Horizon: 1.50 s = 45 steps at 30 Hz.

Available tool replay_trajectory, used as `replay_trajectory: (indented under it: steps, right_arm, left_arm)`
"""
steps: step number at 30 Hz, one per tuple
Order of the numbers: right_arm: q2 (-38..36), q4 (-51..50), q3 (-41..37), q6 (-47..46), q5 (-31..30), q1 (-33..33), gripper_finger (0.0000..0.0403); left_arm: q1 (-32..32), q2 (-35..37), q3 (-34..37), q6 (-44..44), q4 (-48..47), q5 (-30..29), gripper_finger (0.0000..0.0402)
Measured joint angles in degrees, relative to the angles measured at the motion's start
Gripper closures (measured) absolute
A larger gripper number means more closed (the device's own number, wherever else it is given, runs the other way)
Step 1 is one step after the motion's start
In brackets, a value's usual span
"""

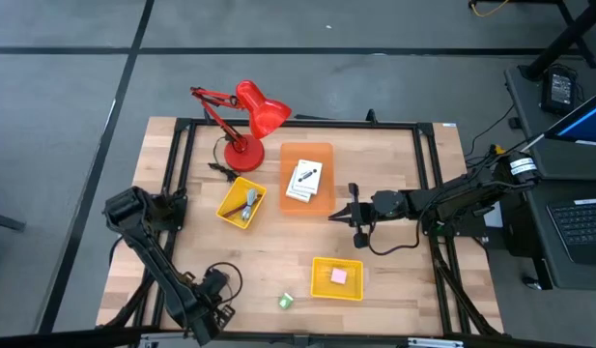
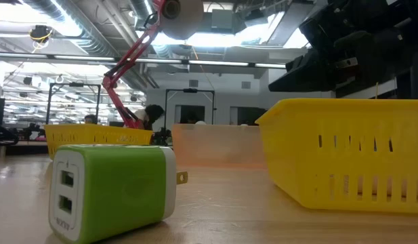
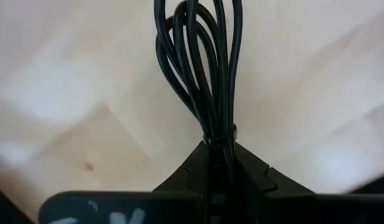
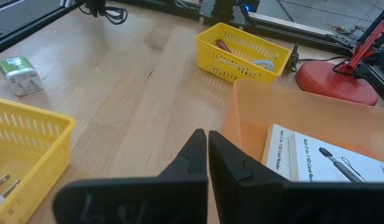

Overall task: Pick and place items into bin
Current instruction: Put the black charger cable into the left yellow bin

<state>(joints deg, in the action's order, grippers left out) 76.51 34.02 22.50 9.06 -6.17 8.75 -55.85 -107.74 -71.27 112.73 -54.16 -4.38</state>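
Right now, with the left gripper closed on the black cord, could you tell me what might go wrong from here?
The left gripper pinches only the tied end of the black cord; its loose loops could drag or slip free when lifted. The loops may also snag a yellow basket rim or nudge the green charger nearby.

Black cord (image 3: 201, 68) — top cut off; yellow bin (image 2: 344, 152) — contents hidden.
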Motion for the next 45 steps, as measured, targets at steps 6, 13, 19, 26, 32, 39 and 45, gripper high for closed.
replay_trajectory:
  steps: [6, 13, 19, 26, 32, 39, 45]
  right_arm:
    - [0.00, 0.00, 0.00, 0.00, 0.00, -0.01, 0.0402]
    - [0.00, 0.00, 0.00, 0.07, 0.00, 0.00, 0.0402]
    - [0.00, 0.00, 0.00, 0.11, -0.02, 0.00, 0.0402]
    - [0.00, 0.00, 0.00, 0.24, -0.02, -0.02, 0.0402]
    - [0.00, 0.00, 0.00, 0.33, -0.04, -0.02, 0.0402]
    - [0.00, 0.00, 0.00, 0.44, -0.04, 0.00, 0.0402]
    - [0.00, 0.00, 0.00, 0.44, -0.04, -0.01, 0.0402]
  left_arm:
    - [-0.99, 1.97, 0.00, -1.98, -0.16, -9.34, 0.0372]
    - [-1.16, 4.30, -0.02, -8.22, -0.17, -24.44, 0.0372]
    - [-1.14, 5.33, -0.06, -18.05, 0.11, -40.59, 0.0372]
    - [-1.12, 5.37, -0.06, -25.28, 0.45, -56.34, 0.0372]
    - [-1.05, 5.37, -0.11, -36.09, 4.31, -67.02, 0.0372]
    - [0.08, 5.37, -0.15, -43.63, 8.90, -68.83, 0.0372]
    - [1.11, 5.37, -0.15, -45.09, 9.89, -68.53, 0.0372]
